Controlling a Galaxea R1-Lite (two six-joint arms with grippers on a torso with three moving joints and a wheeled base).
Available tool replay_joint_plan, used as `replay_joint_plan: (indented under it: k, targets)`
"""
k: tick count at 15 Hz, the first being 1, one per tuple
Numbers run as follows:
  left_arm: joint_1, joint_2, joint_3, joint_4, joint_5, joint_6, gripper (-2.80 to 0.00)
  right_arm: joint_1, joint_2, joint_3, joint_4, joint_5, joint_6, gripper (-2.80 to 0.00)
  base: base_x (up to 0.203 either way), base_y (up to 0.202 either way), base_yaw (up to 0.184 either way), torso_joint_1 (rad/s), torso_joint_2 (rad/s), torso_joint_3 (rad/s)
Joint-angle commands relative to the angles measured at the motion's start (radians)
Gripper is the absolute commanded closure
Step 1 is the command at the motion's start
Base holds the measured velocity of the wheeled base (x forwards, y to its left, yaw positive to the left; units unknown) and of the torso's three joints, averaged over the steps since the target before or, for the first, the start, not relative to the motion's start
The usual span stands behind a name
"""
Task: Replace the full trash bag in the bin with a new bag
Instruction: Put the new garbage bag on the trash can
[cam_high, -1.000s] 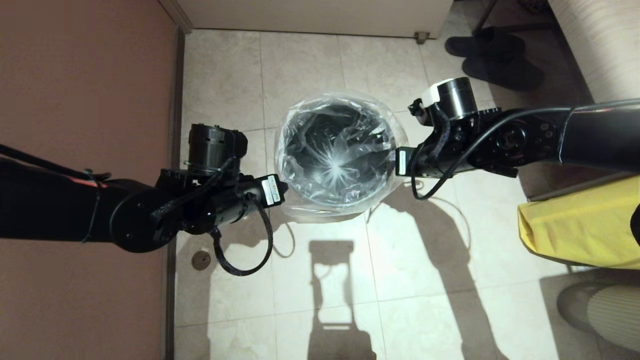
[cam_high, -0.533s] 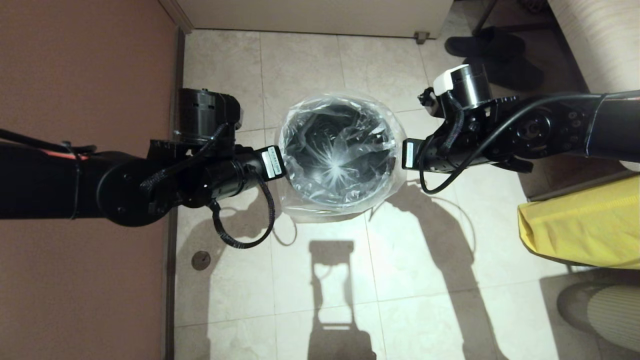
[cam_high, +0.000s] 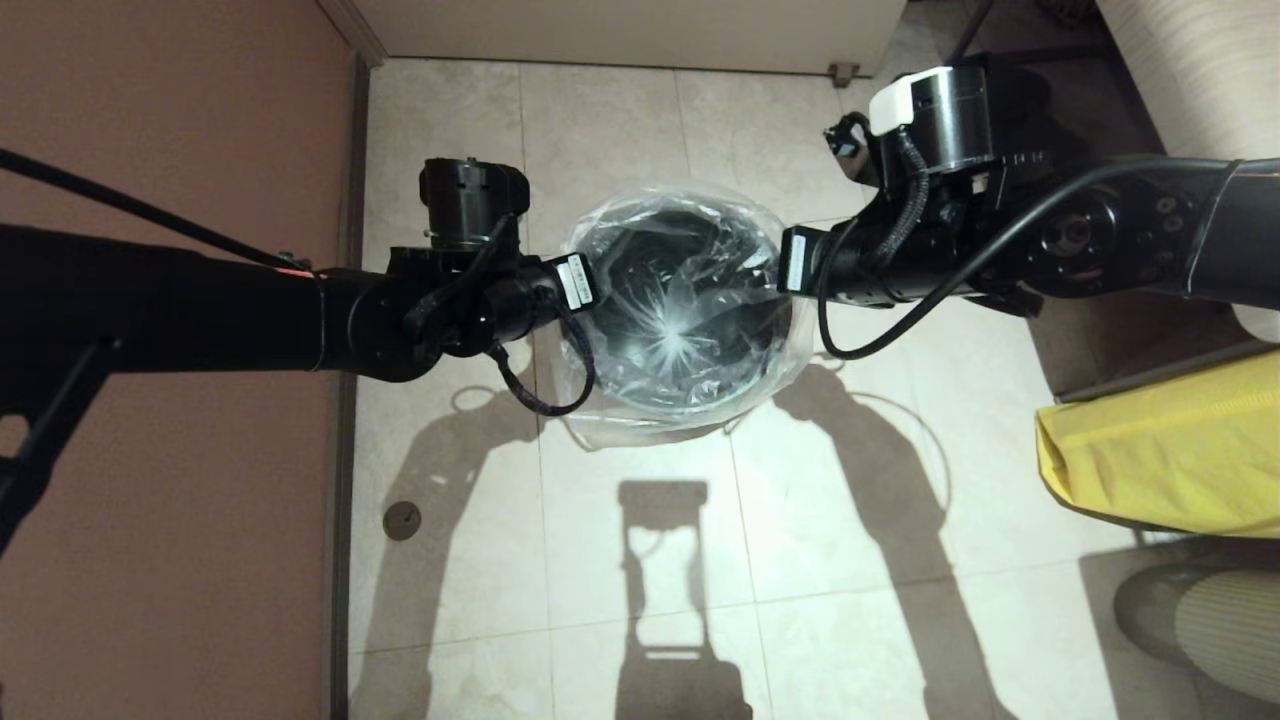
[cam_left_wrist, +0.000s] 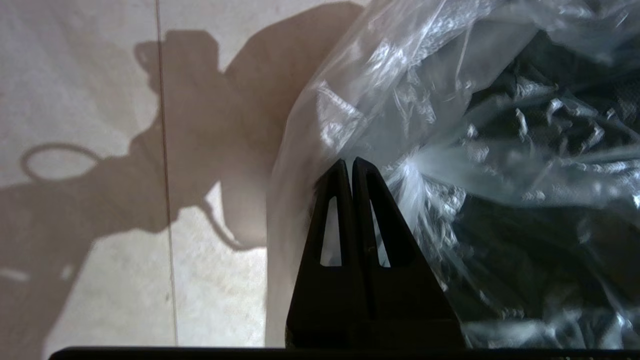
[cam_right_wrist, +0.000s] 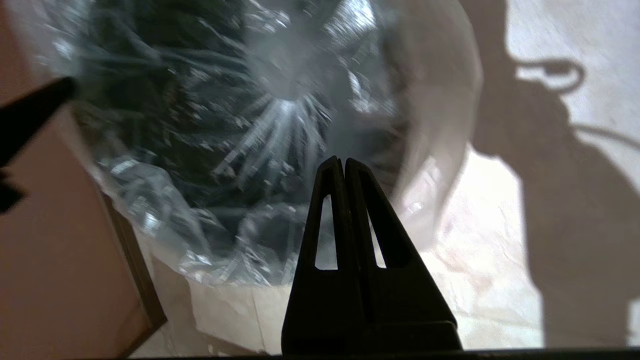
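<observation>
Flanking the bin (cam_high: 690, 385) on the floor, the left gripper (cam_left_wrist: 351, 165) and right gripper (cam_right_wrist: 341, 162) are both hovering with fingers pressed together, empty, since the new bag (cam_high: 610, 430) is already lining it.

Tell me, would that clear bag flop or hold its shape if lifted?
Probably flop: the clear bag looks thin and creased, draping over the bin. Likely very light. Possibly slippery, given its glossy film by the shut left hand.
</observation>
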Motion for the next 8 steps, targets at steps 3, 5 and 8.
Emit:
replay_joint_plan:
  k: [3, 5, 8]
  targets:
    - [0.078, 0.092, -0.148, 0.003, -0.032, -0.003, 0.0, 0.032, 0.017, -0.005, -0.12, 0.02, -0.013, 0.0, 0.0, 0.0, 0.0, 0.0, 0.0, 0.0]
    - [0.09, 0.069, -0.171, 0.007, -0.052, -0.003, 0.0, 0.032, 0.015, -0.01, -0.139, 0.055, -0.013, 0.0, 0.0, 0.0, 0.0, 0.0, 0.0, 0.0]
    - [0.063, 0.038, -0.167, 0.031, -0.056, -0.008, 0.0, 0.032, 0.013, -0.01, -0.156, 0.059, -0.013, 0.0, 0.0, 0.0, 0.0, 0.0, 0.0, 0.0]
